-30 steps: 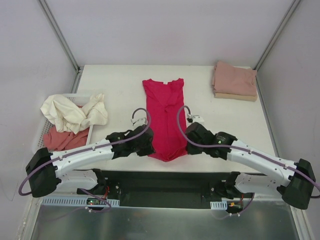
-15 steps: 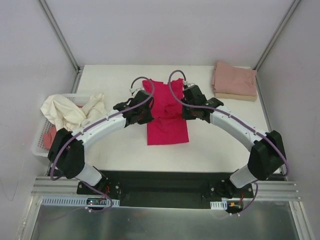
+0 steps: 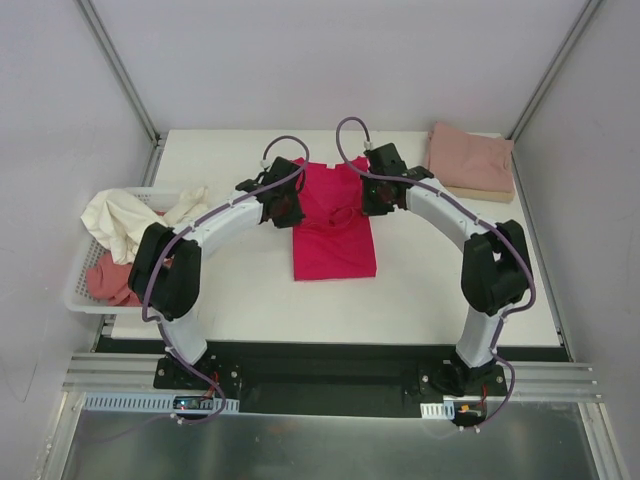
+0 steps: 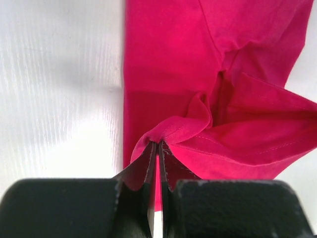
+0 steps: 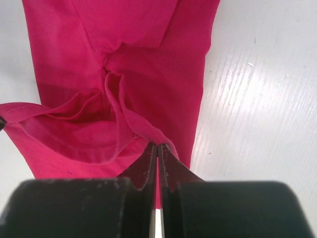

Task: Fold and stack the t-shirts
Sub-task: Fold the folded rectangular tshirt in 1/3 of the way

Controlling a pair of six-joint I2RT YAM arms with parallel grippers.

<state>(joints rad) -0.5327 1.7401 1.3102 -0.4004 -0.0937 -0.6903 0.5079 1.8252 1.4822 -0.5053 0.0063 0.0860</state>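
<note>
The left gripper (image 3: 284, 205) and right gripper (image 3: 377, 196) are each clamped tight on a hem corner of the bright crimson soft-fabric t-shirt (image 3: 335, 245), which lies mid-table with that hem lifted over its far half. A thin pinch could slip, or an uneven release could skew the fold. The white plastic lattice basket (image 3: 78, 296) at the left holds a crumpled cream shirt (image 3: 135, 222) and a salmon-pink one (image 3: 112, 282).

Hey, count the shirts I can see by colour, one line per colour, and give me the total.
Crimson-red shirt: 1
Dusty pink shirt: 1
Tan shirt, under the pink one: 1
Cream shirt, bundled in the basket: 1, possibly more
Salmon-pink shirt, in the basket: 1
Total: 5
</note>
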